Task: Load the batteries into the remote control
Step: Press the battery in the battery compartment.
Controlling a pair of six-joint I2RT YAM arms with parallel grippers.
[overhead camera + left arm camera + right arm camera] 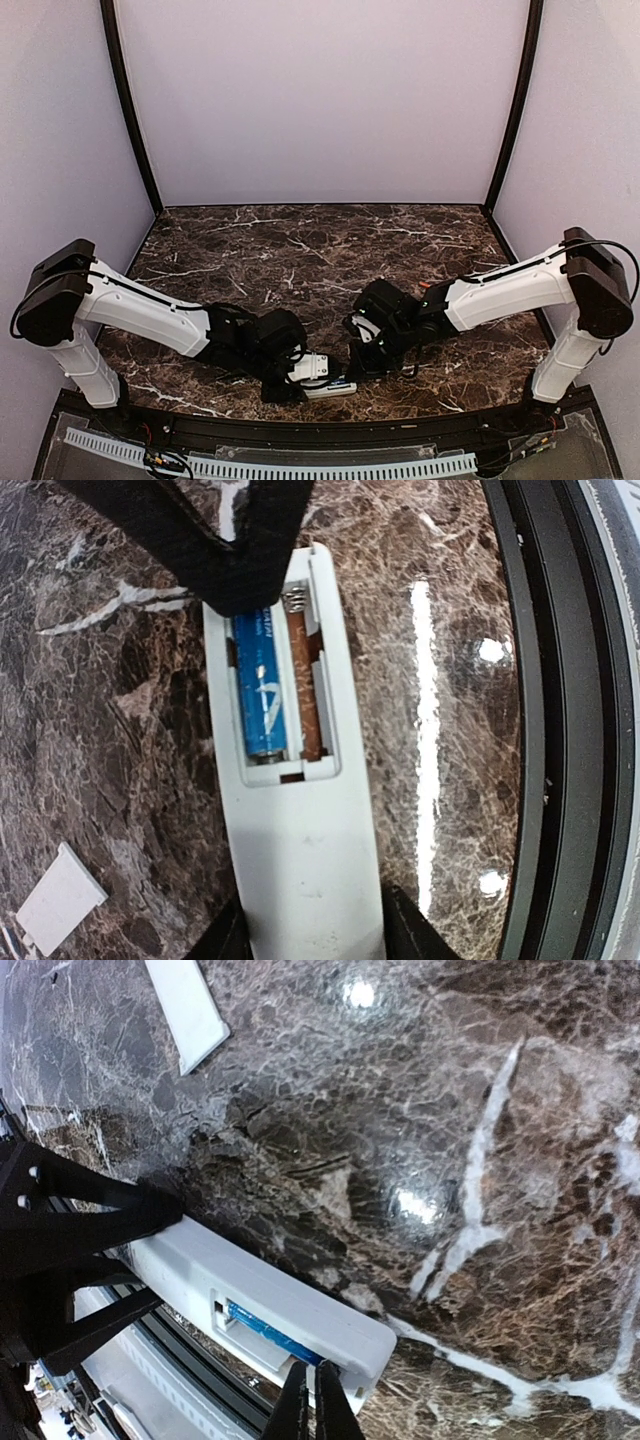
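The white remote control (300, 860) lies back side up near the table's front edge, with its battery bay open. The blue battery (258, 695) lies in the bay, and the slot beside it is empty. My left gripper (315, 935) is shut on the remote's lower body, one finger on each long side. My right gripper (310, 1405) is shut, its tips together at the bay's far end on the blue battery (270, 1328). Its black fingers (240, 560) hide that end of the bay. In the top view both grippers meet over the remote (325, 385).
A loose white battery cover (58, 900) lies flat on the marble beside the remote; it also shows in the right wrist view (185, 1005). The black front rail of the table (560, 730) runs close along the remote's other side.
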